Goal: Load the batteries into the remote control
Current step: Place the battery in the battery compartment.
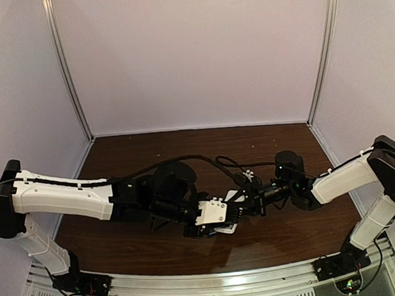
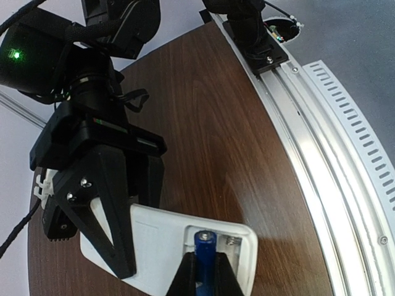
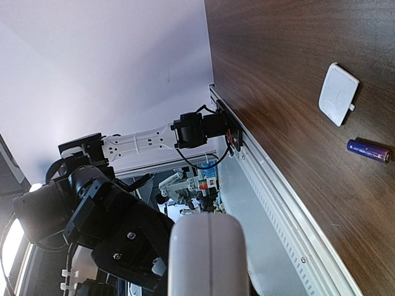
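Blue battery [image 2: 205,250] at white remote control [image 2: 157,243]

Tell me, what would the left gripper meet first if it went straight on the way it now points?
The battery in the left gripper would meet the open battery slot in the back of the remote first. It may already touch it; depth is unclear.

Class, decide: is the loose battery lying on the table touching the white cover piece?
Apart. The right wrist view shows a strip of bare table between the battery and the white cover piece.
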Robot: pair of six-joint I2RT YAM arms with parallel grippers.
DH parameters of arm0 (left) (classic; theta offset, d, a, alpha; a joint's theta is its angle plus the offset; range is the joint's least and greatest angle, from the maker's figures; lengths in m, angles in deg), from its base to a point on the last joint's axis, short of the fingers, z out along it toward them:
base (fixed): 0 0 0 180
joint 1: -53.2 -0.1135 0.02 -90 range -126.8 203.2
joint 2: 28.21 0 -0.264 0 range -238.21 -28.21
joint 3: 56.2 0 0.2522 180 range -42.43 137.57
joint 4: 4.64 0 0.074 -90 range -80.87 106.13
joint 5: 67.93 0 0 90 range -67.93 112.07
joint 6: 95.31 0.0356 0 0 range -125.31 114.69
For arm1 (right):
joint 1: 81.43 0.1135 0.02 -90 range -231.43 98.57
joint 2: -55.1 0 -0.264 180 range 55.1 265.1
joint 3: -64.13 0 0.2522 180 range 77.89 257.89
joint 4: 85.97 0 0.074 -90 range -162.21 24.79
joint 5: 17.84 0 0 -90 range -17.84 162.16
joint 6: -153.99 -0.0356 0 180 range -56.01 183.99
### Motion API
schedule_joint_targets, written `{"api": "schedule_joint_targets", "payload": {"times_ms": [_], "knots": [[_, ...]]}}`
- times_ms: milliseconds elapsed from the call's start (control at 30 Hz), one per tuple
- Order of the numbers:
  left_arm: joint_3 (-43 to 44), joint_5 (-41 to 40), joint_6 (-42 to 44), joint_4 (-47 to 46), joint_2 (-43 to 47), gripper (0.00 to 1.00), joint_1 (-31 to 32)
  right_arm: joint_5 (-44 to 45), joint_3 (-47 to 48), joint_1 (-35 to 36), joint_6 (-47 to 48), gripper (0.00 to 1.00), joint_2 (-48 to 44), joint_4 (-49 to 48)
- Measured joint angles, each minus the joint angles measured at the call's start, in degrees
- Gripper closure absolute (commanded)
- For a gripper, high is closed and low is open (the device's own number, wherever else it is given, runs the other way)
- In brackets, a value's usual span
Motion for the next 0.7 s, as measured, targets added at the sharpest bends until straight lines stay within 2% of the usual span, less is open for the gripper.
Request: {"api": "schedule_joint_targets", "payload": {"times_ms": [233,467,700], "knots": [[-0.11,-1.38,1.2,-0.7,-0.72,0.91,0.13,0.35,-0.42,-0.07,-0.46,1.0,0.35,-0.83],[-0.66,-4.31,3.19,-1.46,-0.85,0.76,0.63,0.85,-0.83,-0.15,-1.73,1.0,1.07,-1.88],[-0.68,-7.26,3.43,-2.49,-1.07,0.7,0.59,0.85,-1.09,0.04,-3.34,1.0,1.62,-4.28]]}}
